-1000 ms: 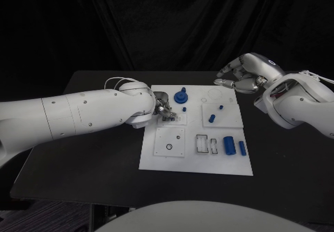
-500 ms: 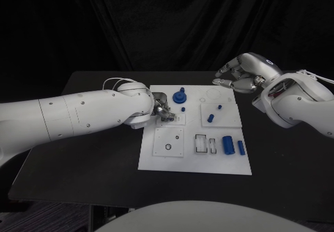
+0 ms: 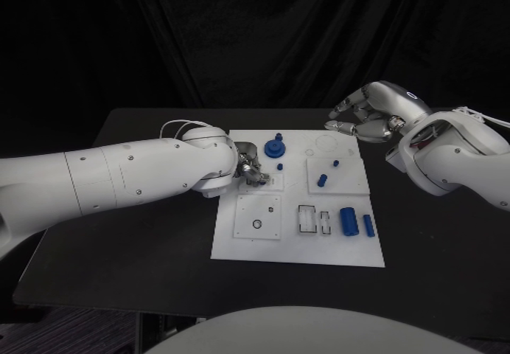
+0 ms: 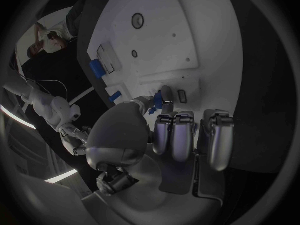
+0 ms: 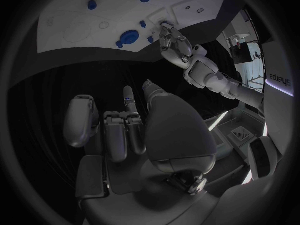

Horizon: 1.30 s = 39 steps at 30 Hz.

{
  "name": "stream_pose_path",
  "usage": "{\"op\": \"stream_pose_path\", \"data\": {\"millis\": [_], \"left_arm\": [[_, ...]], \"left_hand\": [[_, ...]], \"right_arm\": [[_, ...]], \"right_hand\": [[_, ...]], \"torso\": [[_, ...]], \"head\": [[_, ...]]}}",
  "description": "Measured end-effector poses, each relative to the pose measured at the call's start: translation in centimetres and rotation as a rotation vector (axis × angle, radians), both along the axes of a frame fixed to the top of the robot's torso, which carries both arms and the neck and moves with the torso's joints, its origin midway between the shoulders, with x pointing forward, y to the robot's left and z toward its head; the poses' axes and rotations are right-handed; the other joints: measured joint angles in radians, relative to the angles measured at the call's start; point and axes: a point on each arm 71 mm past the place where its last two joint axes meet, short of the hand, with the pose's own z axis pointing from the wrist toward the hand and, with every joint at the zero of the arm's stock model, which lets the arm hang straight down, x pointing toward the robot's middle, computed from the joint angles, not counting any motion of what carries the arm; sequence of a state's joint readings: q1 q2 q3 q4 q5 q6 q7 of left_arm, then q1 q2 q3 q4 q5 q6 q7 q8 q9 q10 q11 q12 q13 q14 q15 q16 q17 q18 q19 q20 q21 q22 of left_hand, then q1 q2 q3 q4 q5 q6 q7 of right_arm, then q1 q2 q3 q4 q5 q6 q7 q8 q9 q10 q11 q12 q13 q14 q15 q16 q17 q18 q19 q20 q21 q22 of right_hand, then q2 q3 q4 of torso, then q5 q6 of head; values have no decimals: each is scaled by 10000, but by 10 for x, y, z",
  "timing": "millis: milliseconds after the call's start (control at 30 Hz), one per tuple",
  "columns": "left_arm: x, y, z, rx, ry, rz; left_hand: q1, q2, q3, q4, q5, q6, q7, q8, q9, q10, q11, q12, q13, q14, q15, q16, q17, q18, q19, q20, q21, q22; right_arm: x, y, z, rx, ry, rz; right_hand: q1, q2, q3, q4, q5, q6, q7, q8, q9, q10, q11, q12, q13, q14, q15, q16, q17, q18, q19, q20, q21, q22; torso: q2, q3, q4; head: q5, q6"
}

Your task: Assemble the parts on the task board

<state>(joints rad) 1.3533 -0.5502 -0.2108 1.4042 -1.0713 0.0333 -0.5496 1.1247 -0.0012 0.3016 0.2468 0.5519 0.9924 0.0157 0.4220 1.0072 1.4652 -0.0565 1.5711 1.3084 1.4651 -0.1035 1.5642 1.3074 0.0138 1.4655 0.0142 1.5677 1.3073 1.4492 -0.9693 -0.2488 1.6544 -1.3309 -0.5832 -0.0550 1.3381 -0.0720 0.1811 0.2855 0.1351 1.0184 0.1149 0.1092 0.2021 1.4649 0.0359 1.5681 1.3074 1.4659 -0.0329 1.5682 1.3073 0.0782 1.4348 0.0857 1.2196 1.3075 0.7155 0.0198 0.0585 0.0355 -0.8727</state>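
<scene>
The left hand (image 3: pixel 249 167) sits low over the task board (image 3: pixel 300 249), fingers curled; whether they pinch a small blue part (image 4: pixel 160 103) I cannot tell, likely seating it. At three o'clock lie loose blue cylinders (image 3: pixel 348 217). The right hand (image 3: pixel 367 118), curled and empty, waits at one o'clock, off the board

Overhead head camera, two wrist fisheyes

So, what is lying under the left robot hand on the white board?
The left robot hand rests over the white task board beside the round blue part. Its fingers cover that spot, so I cannot tell what lies beneath them.
</scene>
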Motion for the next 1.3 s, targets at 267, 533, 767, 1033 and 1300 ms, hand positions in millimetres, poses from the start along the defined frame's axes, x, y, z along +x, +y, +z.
{"op": "stream_pose_path", "data": {"millis": [267, 533, 767, 1033, 1300], "left_arm": [[0, 0, 0, -31, -7, -17], [0, 0, -1, -42, -6, -20], [-1, -1, -3, -57, 23, -46], [0, 1, -4, -79, 27, -36], [0, 1, -4, -78, 40, -31]], "left_hand": [[-8, -8, 26, 26, -1, 2, 8, -41, 2, 0, 0, 0, 0, 0, 0, 0, 0, 0, 0, 0, 0, 0], [-233, 6, 55, 57, -443, 15, 22, -130, 16, 0, 0, 0, 0, 0, 0, 0, 0, 0, 0, 0, 0, 0], [-1704, 72, -790, 419, -3239, 61, 43, -513, -16, 12, 55, 0, 0, 0, 0, 0, 0, -1, 0, 0, 0, 0], [-2607, 190, -1730, 455, -4019, 85, 95, -843, -73, -4, 71, 0, 0, 0, 73, 0, 0, 0, 38, 38, 0, 0], [-2648, 230, -1786, 455, -4019, 122, 129, -846, -72, -4, 71, 0, 0, 0, 73, 0, 0, 0, 38, 38, 0, 0]], "right_arm": [[0, 0, 0, -15, 27, -11], [0, 0, -1, -27, 51, -10], [0, 0, -1, -38, 85, -16], [0, 0, -2, -50, 111, -23], [0, 0, -2, -61, 132, -26]], "right_hand": [[0, 0, 0, 0, 0, 0, 0, 0, 1, 0, 0, 0, -1, 0, 0, 0, 0, -1, 0, 0, 0, 0], [0, 0, 0, 0, 0, 0, 0, 0, 1, 0, 0, 0, -1, 0, 0, 0, 0, 0, 0, 0, 0, 0], [0, 0, 0, 0, 0, 0, 0, 0, -9, 0, 0, 0, -1, 0, 0, 0, 0, -1, -35, -35, 0, -2], [0, 0, 0, 0, -1, 0, 0, 0, -8, 0, 0, 0, -1, 0, 0, 0, 0, 0, -35, -35, 0, -2], [0, 0, 0, 0, -1, 0, 0, 0, -8, 0, 0, 0, 7, 0, 0, 0, 0, -1, -35, -35, 0, -2]], "torso": [[8, -4, 10], [1, 1, 7], [-10, 7, 8], [-12, 7, 8], [-11, 7, 10]], "head": [[-1, 0], [12, 0], [9, 0], [2, 0], [11, 0]]}}
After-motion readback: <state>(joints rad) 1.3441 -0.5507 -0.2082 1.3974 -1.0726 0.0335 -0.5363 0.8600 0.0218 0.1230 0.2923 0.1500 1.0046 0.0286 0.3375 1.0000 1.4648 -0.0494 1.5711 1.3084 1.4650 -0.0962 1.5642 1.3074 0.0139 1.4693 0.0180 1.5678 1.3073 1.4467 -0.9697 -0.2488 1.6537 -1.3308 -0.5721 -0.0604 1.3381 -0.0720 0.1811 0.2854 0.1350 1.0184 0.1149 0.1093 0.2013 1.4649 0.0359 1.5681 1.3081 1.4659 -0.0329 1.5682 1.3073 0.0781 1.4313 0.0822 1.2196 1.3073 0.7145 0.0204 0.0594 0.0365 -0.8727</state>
